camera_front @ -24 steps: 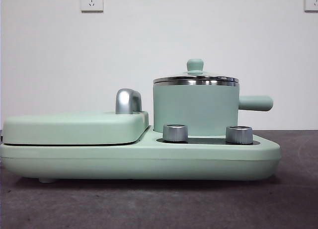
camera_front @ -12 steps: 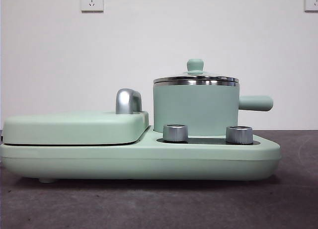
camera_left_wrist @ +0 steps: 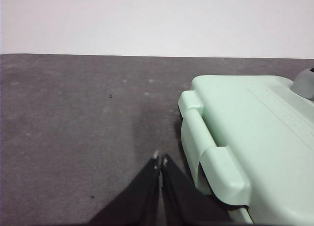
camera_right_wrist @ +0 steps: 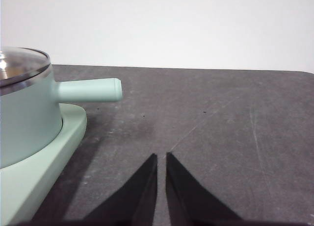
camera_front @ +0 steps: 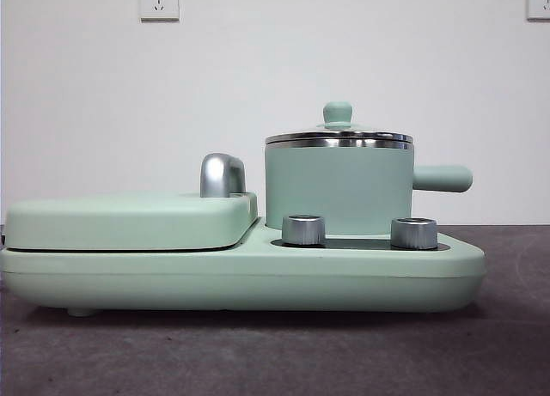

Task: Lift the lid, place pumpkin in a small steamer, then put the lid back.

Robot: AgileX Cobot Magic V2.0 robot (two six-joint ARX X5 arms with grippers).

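Front view: small steamer (camera_front: 337, 188) upright on appliance base (camera_front: 241, 276), behind two silver knobs (camera_front: 303, 229), side handle pointing away from grill cover (camera_front: 129, 220). Lid (camera_front: 339, 135) seated flat on steamer rim, knob up, so not yet lifted; prob. first step pending. No pumpkin seen in any view. No arm in shot.

Left wrist view: left pincer (camera_left_wrist: 160, 162) low over dark surface (camera_left_wrist: 73, 113), just beside grill cover's hinged end (camera_left_wrist: 216, 162), well apart from steamer. Jaws pressed together, tips touching, nothing held. Arm level, looks parked, waiting.

Right wrist view: right pincer (camera_right_wrist: 161, 157) low over bare surface, on handle side of steamer (camera_right_wrist: 24, 118), apart from it, lid (camera_right_wrist: 22, 62) edge visible. Jaws narrow, thin slit between, empty. Pose level, facing wall; likely resting, prob. nearer candidate for lid grab.
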